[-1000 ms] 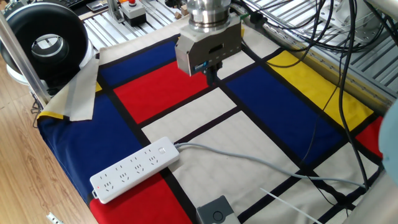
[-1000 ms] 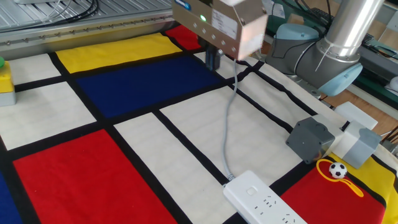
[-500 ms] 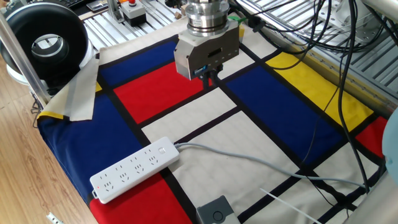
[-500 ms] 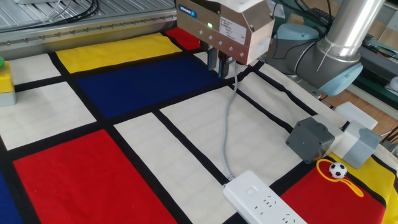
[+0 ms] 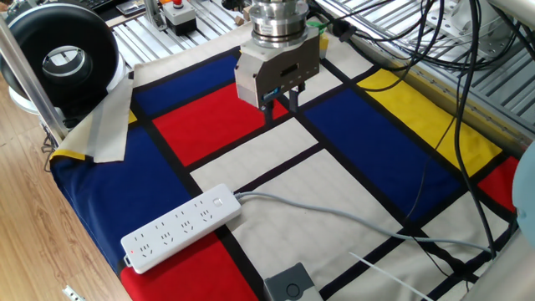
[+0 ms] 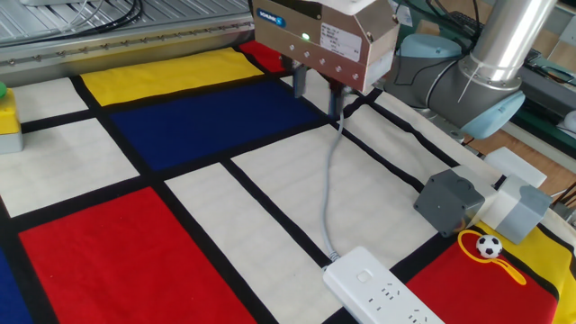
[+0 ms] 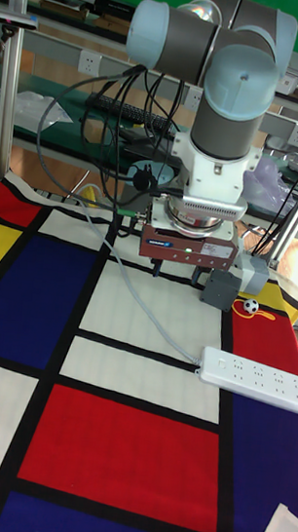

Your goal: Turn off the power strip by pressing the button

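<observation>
Approach step: end effector (image 5: 279,106) hangs above table, fingers apart w/ a clear gap, holding nothing. Power strip (image 5: 181,227) lies well apart, near table edge; button (image 5: 219,201) at cord end. Next: travel over, narrow fingers, press down.

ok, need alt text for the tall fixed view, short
A UR5 arm's tool hangs with its fingers apart over a cloth of red, blue, yellow and white blocks, touching nothing. A white power strip lies lower right of it, its grey cord running back under the tool. A grey box and a small football sit just behind the strip.
</observation>
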`<state>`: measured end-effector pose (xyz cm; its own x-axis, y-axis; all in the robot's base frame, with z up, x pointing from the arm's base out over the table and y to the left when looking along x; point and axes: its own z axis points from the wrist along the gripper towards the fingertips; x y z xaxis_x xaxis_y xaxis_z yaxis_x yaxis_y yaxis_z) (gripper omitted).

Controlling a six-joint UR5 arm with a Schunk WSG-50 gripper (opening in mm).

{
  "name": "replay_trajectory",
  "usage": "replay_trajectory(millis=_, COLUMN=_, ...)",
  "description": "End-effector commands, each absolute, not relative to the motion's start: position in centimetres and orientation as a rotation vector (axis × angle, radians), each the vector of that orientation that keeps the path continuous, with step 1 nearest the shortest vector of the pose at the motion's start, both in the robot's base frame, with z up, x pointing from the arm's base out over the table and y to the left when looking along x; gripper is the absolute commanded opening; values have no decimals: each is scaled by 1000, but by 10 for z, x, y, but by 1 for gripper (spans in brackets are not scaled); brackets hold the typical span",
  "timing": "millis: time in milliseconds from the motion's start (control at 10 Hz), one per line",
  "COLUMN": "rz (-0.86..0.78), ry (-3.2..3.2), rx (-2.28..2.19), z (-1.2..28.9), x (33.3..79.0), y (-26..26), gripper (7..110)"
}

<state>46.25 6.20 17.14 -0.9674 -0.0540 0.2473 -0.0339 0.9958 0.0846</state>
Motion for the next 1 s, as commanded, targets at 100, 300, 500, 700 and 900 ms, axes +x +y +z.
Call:
replay_trajectory(millis=100, rz=-44, ry=-2889, rx=25, z=167, x=459, y=57, gripper=66)
replay_trajectory(millis=300, rz=-64, ry=-2889, rx=13, z=167, x=459, y=61, gripper=66)
replay_trajectory(millis=500, rz=-96, ry=-2888, rx=76, z=168, x=459, y=65, gripper=66)
replay_trajectory(millis=700, rz=-92, ry=-2894, rx=147, z=167, x=461, y=62, gripper=66)
replay_trajectory(millis=900, rz=-67, ry=-2886, rx=229, z=167, x=460, y=56, gripper=66)
